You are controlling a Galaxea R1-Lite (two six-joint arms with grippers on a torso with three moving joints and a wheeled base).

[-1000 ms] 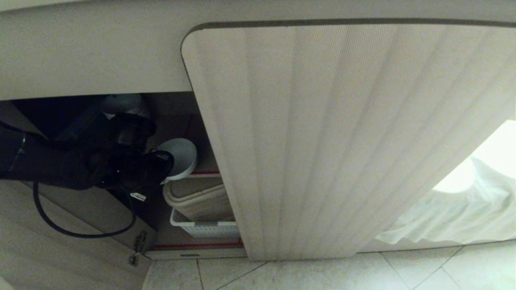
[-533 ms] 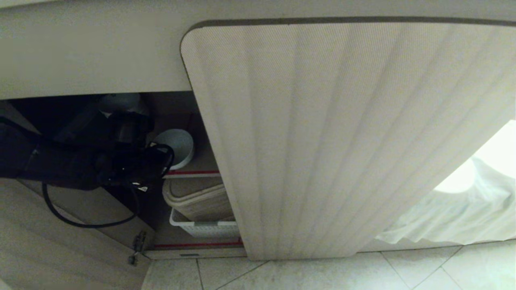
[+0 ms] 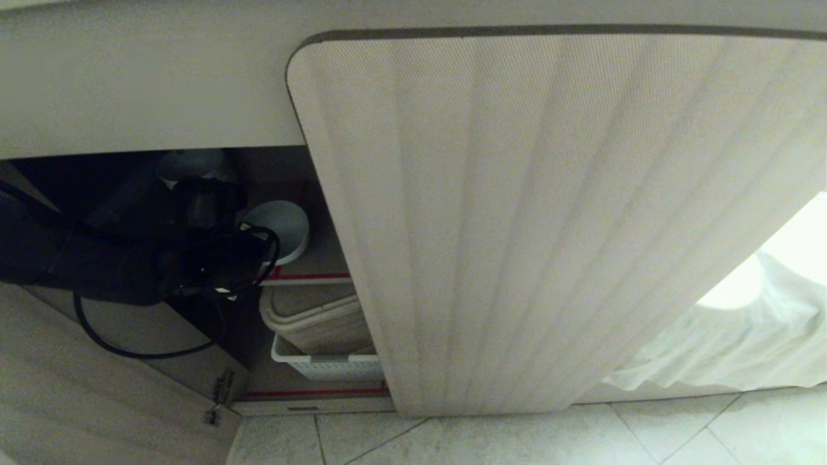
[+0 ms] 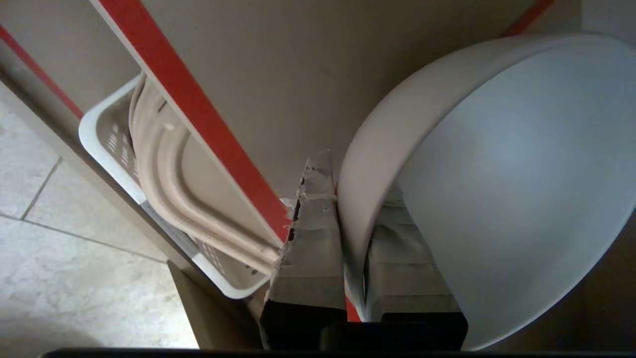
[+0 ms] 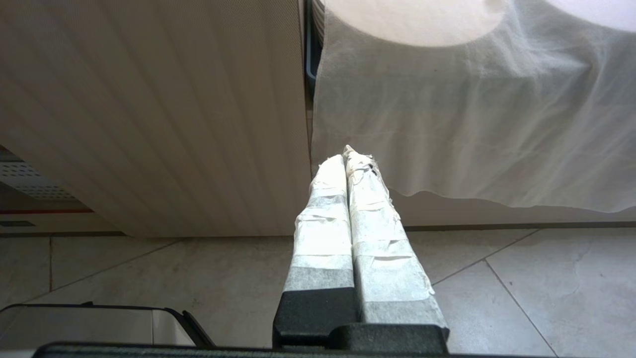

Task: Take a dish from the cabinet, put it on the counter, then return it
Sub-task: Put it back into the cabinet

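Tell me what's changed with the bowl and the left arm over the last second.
The left gripper, clamped on the rim of the white bowl, has carried it up and deeper into the cabinet, from just in front of the red-taped shelf edge to above the shelf. The grip has not changed. The white basket below, the fluted door and the parked, shut right gripper stayed put.

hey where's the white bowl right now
The white bowl is inside the open cabinet at the head view's left, tilted above the red-taped shelf edge, its rim pinched by the left gripper.
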